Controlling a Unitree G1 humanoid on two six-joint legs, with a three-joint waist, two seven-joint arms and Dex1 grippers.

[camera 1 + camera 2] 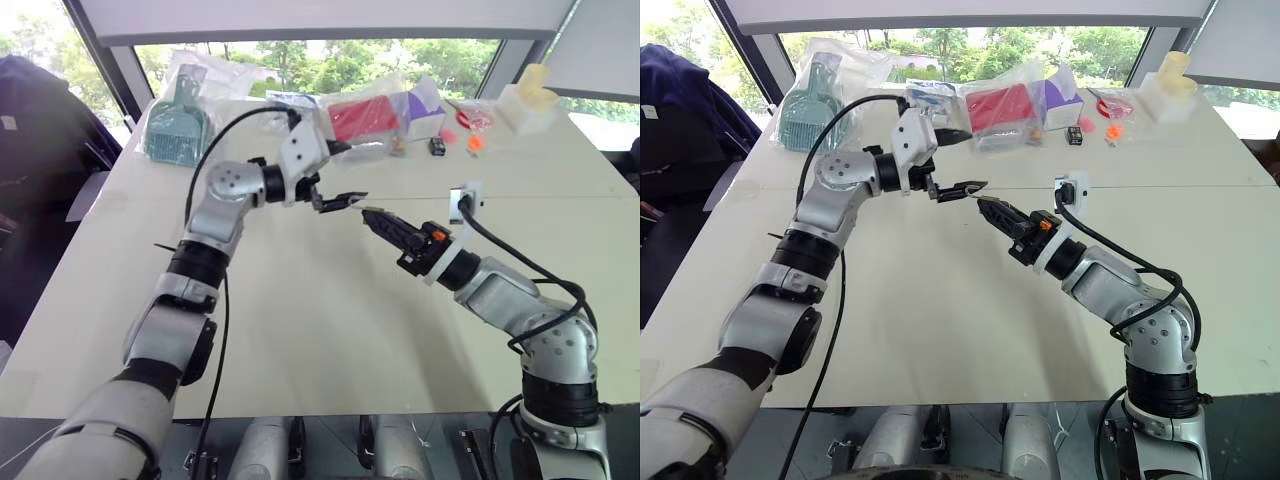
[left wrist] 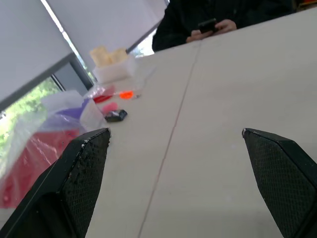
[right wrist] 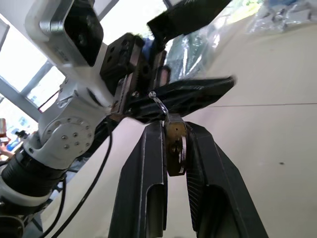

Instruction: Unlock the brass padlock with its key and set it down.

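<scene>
Above the middle of the surface (image 1: pixel 330 330), the right tool (image 3: pixel 174 130) pinches the brass padlock (image 3: pixel 175 148); the left tool (image 1: pixel 341 199), fingers spread wide, faces it, tips almost meeting.

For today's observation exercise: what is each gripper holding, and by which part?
The right gripper is shut on the brass padlock, pinching its body, shackle pointing outward. The left gripper is open and holds nothing.

My two head views look forward and down over the pale worktop (image 1: pixel 330 330), sharing both arms. My left wrist camera skims low across it; my right wrist camera looks along its own fingers, close on the left end effector (image 3: pixel 190 57).
</scene>
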